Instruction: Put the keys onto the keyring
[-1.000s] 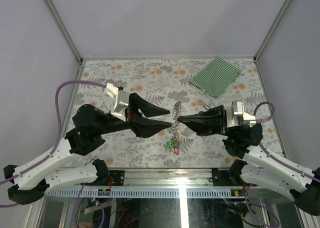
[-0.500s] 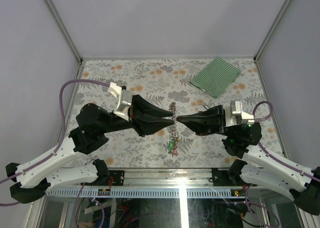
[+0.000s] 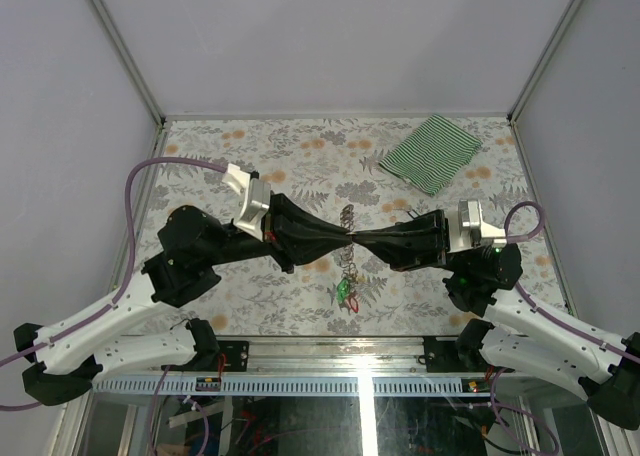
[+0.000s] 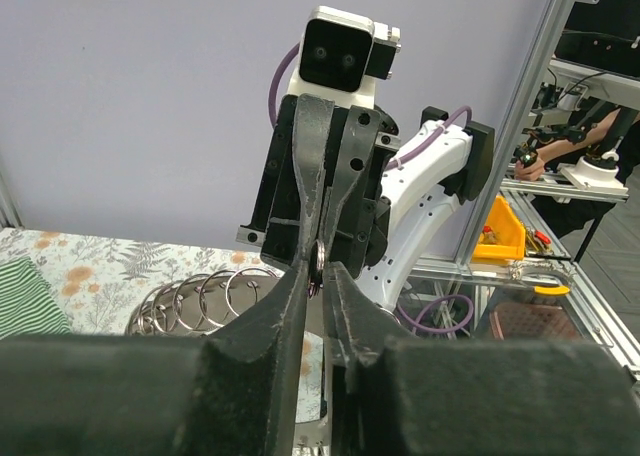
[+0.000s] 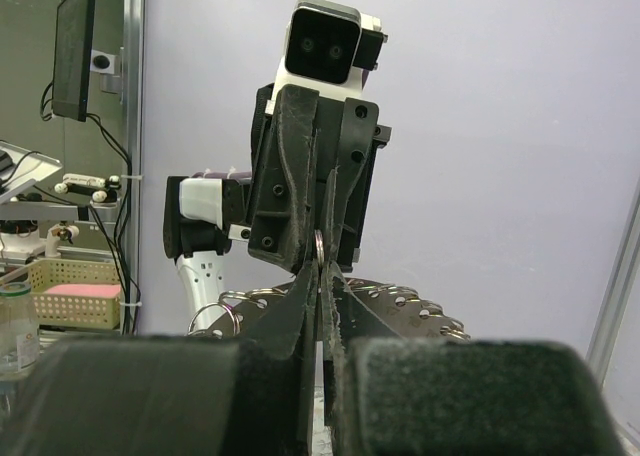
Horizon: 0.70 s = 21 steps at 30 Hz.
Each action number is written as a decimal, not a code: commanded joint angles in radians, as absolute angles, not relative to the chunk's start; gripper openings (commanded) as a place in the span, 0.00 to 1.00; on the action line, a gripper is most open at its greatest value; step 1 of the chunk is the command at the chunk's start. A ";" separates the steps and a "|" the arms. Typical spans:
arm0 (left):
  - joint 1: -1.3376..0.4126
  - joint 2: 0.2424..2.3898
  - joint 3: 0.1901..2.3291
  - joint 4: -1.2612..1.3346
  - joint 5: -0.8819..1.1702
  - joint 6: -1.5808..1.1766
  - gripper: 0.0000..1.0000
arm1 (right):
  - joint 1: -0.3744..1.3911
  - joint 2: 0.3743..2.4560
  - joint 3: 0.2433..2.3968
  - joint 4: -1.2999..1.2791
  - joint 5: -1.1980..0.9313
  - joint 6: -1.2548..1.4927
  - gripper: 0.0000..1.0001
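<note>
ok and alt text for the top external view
Two robot arms meet tip to tip above a floral table, the left gripper and right gripper closed on the keyring between them, small coloured keys dangling beneath. A green-striped cloth lies at the far right corner.

The top view looks steeply down from above and behind the keyring (image 3: 348, 238), far enough back to take in the whole table (image 3: 250, 141) from edge to edge. The left wrist camera (image 5: 325, 41) sits close on the keyring's left, sighting roughly level along its own fingers (image 4: 270, 326) toward the right — the right wrist camera (image 4: 340, 51) mirrors it from the other side, looking left. All three share the keyring; each wrist view also faces the other's camera
</note>
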State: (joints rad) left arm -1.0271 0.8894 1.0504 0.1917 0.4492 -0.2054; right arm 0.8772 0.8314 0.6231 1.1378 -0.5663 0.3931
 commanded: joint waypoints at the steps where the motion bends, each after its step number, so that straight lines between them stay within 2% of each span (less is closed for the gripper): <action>1: -1.033 0.893 1.044 0.249 0.460 -0.207 0.08 | 0.882 0.823 0.653 1.213 -0.556 0.390 0.00; 3: -1.034 0.895 1.052 0.240 0.459 -0.203 0.01 | 0.882 0.820 0.656 1.196 -0.563 0.381 0.00; 6: -1.033 0.897 1.077 0.186 0.450 -0.194 0.00 | 0.881 0.799 0.666 1.127 -0.573 0.340 0.01; 12: -1.034 0.881 1.158 -0.037 0.393 -0.114 0.00 | 0.882 0.714 0.718 0.803 -0.584 0.173 0.22; 21: -1.034 0.977 1.359 -0.455 0.388 0.028 0.00 | 0.881 0.666 0.863 0.237 -0.539 -0.007 0.36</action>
State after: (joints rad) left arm -1.0271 0.9337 1.2625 -0.2825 0.3958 -0.0574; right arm 0.8772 0.6720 0.7788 0.5106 -0.5648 0.1024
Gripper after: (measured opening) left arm 0.018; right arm 0.335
